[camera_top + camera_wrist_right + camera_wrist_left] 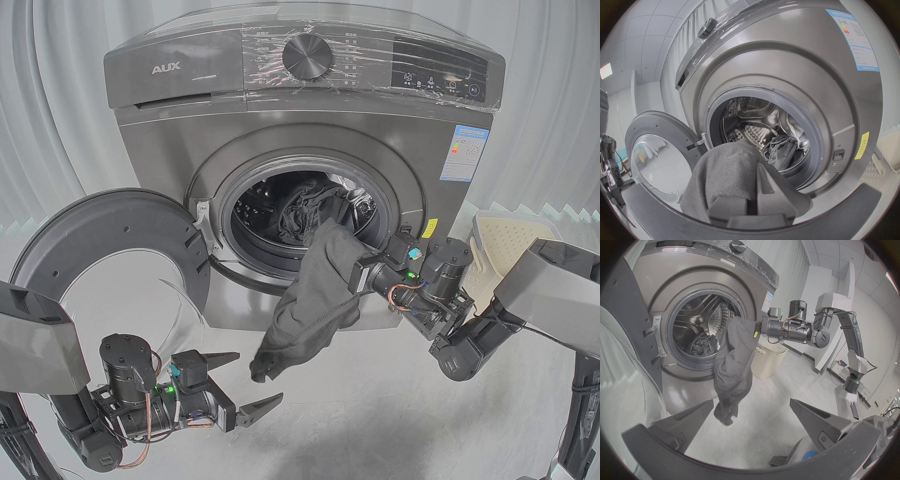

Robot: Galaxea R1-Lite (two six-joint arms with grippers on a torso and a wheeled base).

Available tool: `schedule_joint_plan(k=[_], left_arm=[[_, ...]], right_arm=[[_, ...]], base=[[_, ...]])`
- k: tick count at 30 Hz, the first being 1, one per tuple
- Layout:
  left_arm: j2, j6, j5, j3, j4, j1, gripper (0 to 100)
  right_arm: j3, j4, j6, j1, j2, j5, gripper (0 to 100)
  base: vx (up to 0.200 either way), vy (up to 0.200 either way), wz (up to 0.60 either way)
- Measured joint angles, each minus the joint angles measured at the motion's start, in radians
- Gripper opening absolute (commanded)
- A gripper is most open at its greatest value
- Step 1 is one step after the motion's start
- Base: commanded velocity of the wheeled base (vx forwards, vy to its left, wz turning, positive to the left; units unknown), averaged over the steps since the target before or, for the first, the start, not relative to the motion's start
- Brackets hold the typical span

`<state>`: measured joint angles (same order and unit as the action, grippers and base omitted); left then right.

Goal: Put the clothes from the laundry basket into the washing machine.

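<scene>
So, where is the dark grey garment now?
In the head view the dark grey garment hangs from the right gripper, at the lower right of the washing machine's open port, its lower end dangling free.

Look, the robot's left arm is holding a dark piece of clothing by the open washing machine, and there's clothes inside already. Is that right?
Nearly. It is the right gripper, not the left, that holds the dark garment by the open washing machine; the head view shows it. The left gripper hangs open and empty near the floor. Clothes do lie in the drum.
</scene>
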<state>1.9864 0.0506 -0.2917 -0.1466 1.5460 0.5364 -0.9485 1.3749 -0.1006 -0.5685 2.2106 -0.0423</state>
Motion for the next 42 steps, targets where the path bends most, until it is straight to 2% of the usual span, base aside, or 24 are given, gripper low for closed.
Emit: schedule_joint_plan(k=[4,11,17,23,41,42], left_arm=[[0.007,-0.001,0.004,0.000,0.000,0.000,100],[0.028,-0.005,0.015,-0.095,0.001,-0.008,100],[0.066,-0.024,0.059,-0.244,0.002,-0.016,100],[0.130,-0.040,0.082,-0.368,0.000,-0.026,100],[0.305,-0.043,0.077,-0.605,-0.014,-0.037,100],[0.315,-0.043,0.079,-0.619,-0.015,-0.037,0]], right_arm=[[0.000,0.003,0.000,0.000,-0.002,0.001,0],[0.015,0.008,0.000,-0.041,-0.018,0.001,0],[0.038,0.010,-0.001,-0.076,-0.034,0.002,0],[0.064,0.015,-0.001,-0.103,-0.052,0.010,0],[0.110,0.017,-0.006,-0.210,-0.096,0.010,0],[0.113,0.017,-0.006,-0.212,-0.098,0.010,0]], base=[[0.000,0.000,0.00],[0.000,0.000,0.00],[0.000,0.000,0.00],[0.000,0.000,0.00],[0.000,0.000,0.00],[0.000,0.000,0.00]])
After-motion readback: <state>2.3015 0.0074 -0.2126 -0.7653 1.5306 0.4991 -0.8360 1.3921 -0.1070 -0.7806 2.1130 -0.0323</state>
